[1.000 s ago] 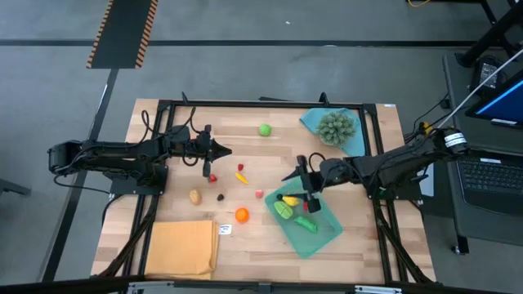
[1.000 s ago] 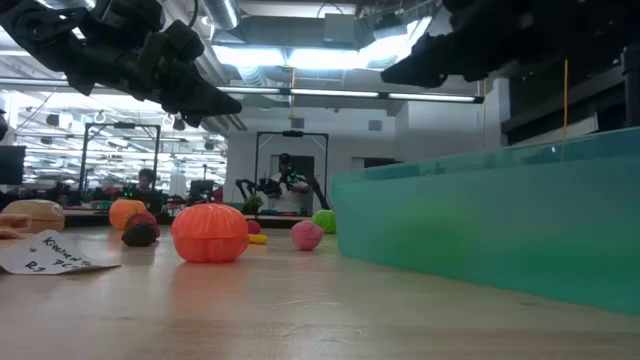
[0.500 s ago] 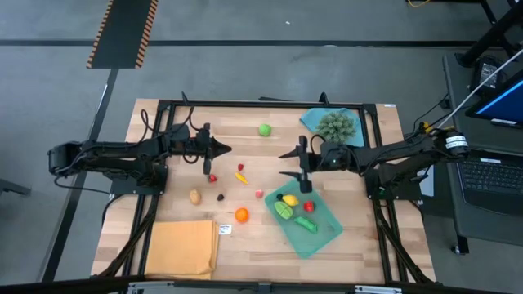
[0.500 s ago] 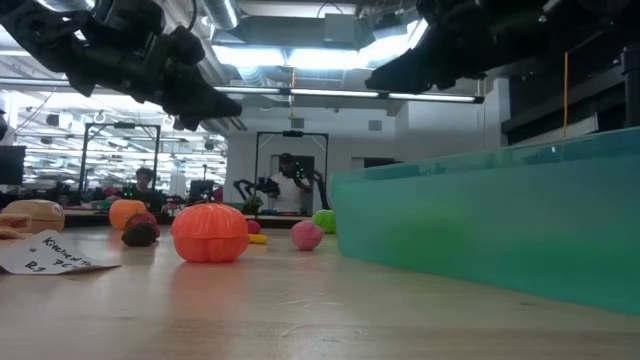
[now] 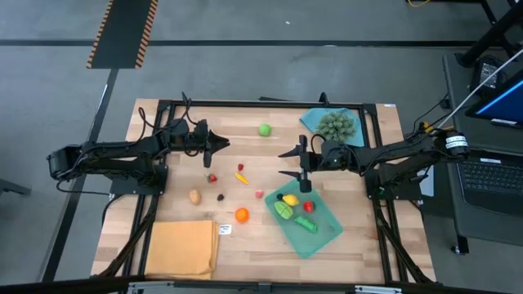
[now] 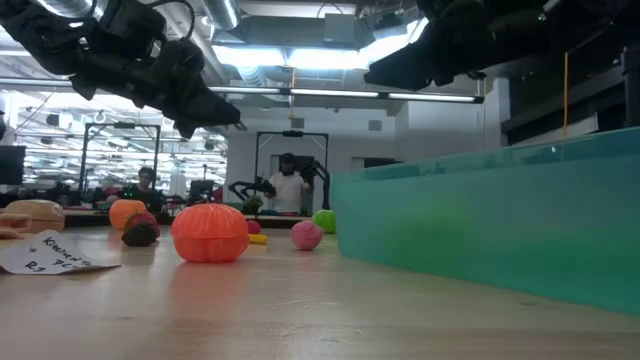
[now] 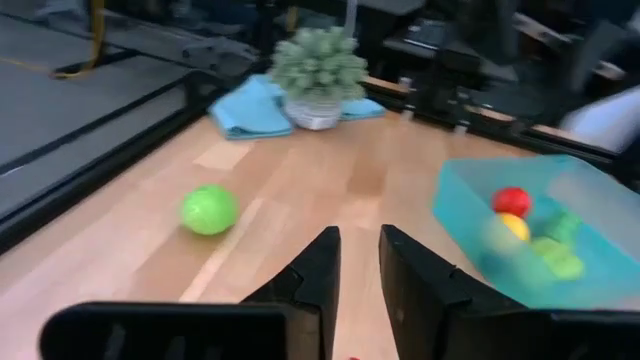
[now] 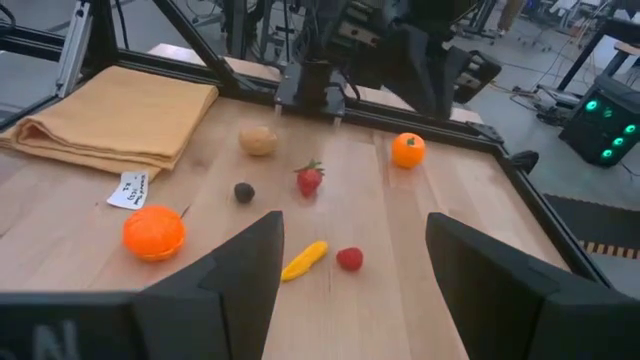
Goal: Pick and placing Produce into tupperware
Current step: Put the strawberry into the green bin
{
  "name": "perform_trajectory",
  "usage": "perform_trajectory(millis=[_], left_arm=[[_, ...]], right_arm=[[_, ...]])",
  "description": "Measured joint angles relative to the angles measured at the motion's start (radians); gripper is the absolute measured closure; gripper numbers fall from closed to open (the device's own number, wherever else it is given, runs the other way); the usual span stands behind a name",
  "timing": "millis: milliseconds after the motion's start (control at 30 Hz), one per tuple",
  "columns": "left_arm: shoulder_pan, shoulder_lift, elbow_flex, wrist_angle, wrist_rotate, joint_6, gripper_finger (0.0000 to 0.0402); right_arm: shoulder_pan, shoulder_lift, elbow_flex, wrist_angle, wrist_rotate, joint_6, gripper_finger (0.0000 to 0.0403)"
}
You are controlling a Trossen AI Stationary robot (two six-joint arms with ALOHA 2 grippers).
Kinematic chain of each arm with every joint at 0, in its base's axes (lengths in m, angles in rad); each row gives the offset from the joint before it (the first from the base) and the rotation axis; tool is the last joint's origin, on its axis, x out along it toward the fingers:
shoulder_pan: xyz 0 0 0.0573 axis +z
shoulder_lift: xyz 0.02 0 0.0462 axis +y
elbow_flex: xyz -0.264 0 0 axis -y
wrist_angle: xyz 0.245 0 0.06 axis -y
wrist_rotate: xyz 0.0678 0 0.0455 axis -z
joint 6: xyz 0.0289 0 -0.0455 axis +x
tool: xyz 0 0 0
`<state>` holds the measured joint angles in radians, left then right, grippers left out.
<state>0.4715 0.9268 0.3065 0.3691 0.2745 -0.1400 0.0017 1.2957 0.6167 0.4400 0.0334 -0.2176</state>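
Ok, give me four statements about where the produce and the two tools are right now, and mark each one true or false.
1. The tupperware already holds produce. True.
2. The green ball lies inside the tupperware. False: it sits on the bare table, far from it.
3. The right tool is shut on a piece. False: it is open and empty.
4. The orange ball lies on the wood between the yellow cloth and the tupperware. True.

Bare wood between the grippers — only a small red fruit and a yellow pepper intrude.
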Motion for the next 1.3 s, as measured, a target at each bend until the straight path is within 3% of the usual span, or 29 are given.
perform_trajectory(millis=[200, 333, 433, 667, 800, 1033, 1300], left_arm=[[-0.01, 0.0, 0.0, -0.025, 0.187, 0.034, 0.0299], [-0.044, 0.0, 0.004, -0.096, 0.216, 0.108, 0.0277], [-0.073, 0.0, 0.046, -0.252, 0.17, 0.138, 0.0261], [-0.174, 0.0, 0.237, -0.702, -0.07, 0.183, 0.0218], [-0.242, 0.0, 0.323, -0.857, -0.151, 0.171, 0.02], [-0.354, 0.005, 0.37, -0.94, -0.203, 0.118, 0.0175], [-0.407, 0.005, 0.37, -1.019, -0.231, 0.064, 0.0156]], right_arm=[[0.0, 0.0, 0.0, 0.014, 0.0, -0.004, 0.0157], [0.0, 0.0, 0.0, 0.014, 0.0, -0.005, 0.0157], [0.0, 0.0, 0.0, 0.014, 0.0, -0.005, 0.0157], [0.0, 0.0, 0.0, 0.052, 0.0, -0.035, 0.0157], [0.0, 0.0, 0.0, 0.058, 0.0, -0.044, 0.0157], [0.0, 0.017, 0.0, 0.074, 0.0, -0.053, 0.0157], [0.0, 0.059, 0.0, 0.106, 0.0, -0.057, 0.0157]])
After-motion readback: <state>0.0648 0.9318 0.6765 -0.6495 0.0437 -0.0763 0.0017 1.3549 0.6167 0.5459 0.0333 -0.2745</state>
